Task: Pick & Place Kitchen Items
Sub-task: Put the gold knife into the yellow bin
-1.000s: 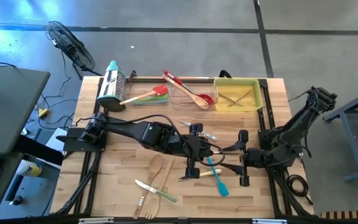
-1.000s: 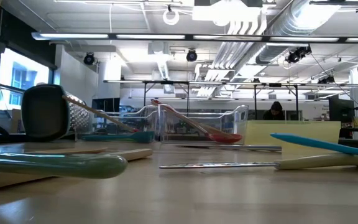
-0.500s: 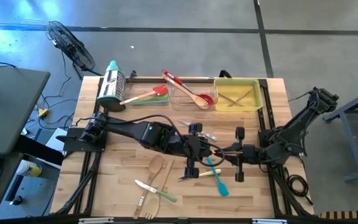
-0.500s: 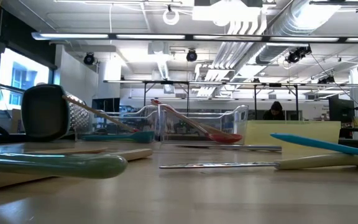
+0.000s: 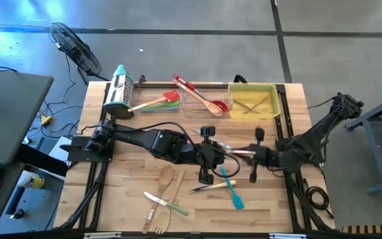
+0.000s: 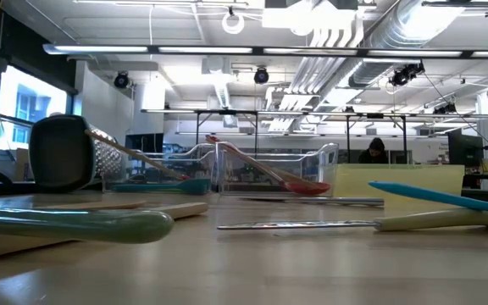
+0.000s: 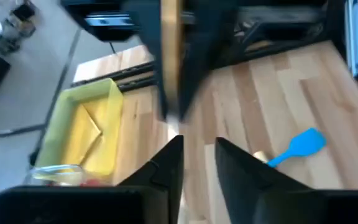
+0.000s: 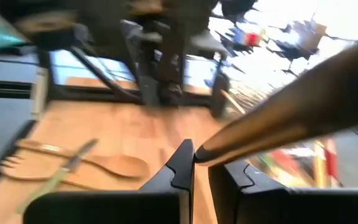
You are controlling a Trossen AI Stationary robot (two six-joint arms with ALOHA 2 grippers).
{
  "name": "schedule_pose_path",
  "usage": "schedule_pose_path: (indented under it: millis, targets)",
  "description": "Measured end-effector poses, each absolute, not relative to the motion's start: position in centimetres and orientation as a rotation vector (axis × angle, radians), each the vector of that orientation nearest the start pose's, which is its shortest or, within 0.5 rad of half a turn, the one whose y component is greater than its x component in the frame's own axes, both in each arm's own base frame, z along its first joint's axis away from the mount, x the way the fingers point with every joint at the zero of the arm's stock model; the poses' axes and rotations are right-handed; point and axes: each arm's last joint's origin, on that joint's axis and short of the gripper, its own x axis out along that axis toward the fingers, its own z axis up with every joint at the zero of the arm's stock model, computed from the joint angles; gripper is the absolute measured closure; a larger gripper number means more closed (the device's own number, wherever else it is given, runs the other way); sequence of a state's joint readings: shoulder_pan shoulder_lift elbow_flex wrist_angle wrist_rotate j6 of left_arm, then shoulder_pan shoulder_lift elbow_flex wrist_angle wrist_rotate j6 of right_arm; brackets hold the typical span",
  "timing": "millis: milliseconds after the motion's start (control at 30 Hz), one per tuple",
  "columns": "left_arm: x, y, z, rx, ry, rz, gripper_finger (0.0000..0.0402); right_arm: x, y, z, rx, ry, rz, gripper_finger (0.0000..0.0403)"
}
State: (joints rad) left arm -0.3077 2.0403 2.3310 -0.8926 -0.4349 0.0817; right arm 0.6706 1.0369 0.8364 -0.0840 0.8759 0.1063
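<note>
the right gripper [image 5: 249, 154] pinches one end of a pale wooden utensil [image 8: 291, 121] mid-table, its long axis running left-right towards the left gripper [image 5: 212, 154], whose fingers are slightly parted.

The left wrist view is blurring a pale wooden utensil [image 7: 169, 59] running off its top edge; the right wrist view is smearing the same handle, cutting it at the side; the blue spatula [image 6: 443, 196] is cut off by the low view's edge.
</note>
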Motion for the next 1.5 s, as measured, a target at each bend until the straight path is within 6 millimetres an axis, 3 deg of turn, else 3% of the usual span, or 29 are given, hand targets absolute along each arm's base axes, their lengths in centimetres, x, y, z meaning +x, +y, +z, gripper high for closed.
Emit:
schedule_pose_path:
  millis: [233,467,833,1100,1333,1400,1500]
  targets:
    - [41.2,-11.4,40.8,0.502,0.66,0.204,0.0292,15.6,6.6,31.6,-0.077,0.327,-0.431,0.0385]
    - [40.2,-10.7,39.9,0.582,0.792,0.316,0.0291,12.3,0.3,30.3,-0.042,0.591,-0.669,0.0385]
    - [39.3,-9.4,40.9,0.499,0.765,0.494,0.0291,13.6,-7.2,29.7,-0.024,0.778,-0.725,0.0385]
    - [39.8,-6.9,40.7,0.433,0.823,0.452,0.0291,14.0,-13.7,26.3,0.129,0.992,-0.752,0.0386]
    - [38.3,-4.5,39.6,0.227,1.022,0.43,0.029,14.7,-14.8,24.4,0.226,1.1,-0.704,0.0386]
    - [37.4,-3.6,39.0,0.156,1.147,0.415,0.029,14.7,-14.9,24.7,0.216,1.129,-0.722,0.0386]
    - [37.7,-2.8,37.8,0.054,1.222,0.322,0.029,14.7,-15.0,25.5,0.198,1.168,-0.741,0.0386]
